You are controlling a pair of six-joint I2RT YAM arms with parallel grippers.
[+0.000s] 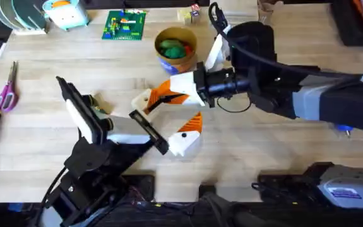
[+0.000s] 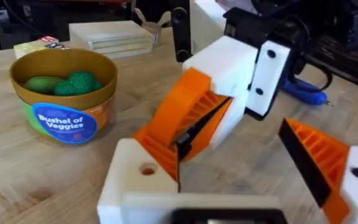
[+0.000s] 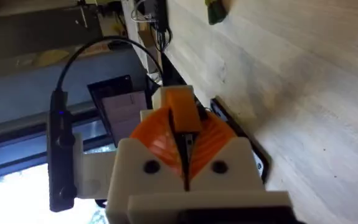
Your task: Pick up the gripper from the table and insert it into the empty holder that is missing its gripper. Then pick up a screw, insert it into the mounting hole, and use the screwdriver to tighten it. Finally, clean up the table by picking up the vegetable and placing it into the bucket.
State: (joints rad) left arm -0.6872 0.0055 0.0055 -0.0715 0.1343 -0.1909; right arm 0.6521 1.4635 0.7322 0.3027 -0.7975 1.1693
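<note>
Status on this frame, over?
Left hand open, bare white holder waiting. Right hand shut on orange wedge, at the holder. Vegetables in bucket.

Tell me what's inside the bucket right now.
The bucket holds green toy vegetables: a bumpy rounded one and a smoother one beside it, with something red-orange also visible from overhead. Anything beneath them, and the bucket's floor, is covered and cannot be seen.

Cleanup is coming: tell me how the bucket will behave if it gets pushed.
The bucket is short and wide, so it will probably slide on the table rather than tip. It looks thin-walled and holds only small things, so likely light and easily shoved.
</note>
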